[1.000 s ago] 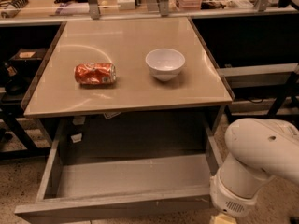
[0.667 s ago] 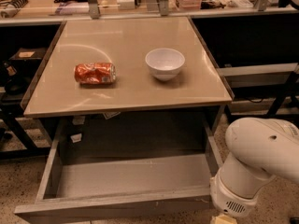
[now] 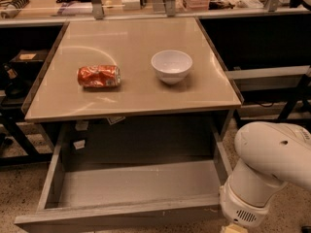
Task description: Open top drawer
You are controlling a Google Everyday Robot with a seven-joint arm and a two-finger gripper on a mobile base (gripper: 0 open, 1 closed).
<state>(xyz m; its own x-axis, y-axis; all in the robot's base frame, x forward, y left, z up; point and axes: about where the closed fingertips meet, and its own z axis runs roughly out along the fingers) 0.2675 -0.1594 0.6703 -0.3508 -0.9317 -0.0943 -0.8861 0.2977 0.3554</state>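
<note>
Top drawer [image 3: 121,213] open, white bowl [image 3: 171,66] near can [image 3: 98,76], hand [image 3: 234,228] bottom right, grip unclear

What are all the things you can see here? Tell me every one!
table: one, tan top, middle of the view.
can: one, red, lying on its side on the left of the tabletop.
bowl: one, white, upright on the tabletop, right of the can, not touching it.
top drawer: one, grey, standing open under the tabletop.
back shelf: one, pale, behind the table, with mixed clutter on it.
robot arm: one, white, bottom right.
claw: one, pale, at the bottom edge under the arm, beside the drawer's right front corner, mostly cut off.
</note>
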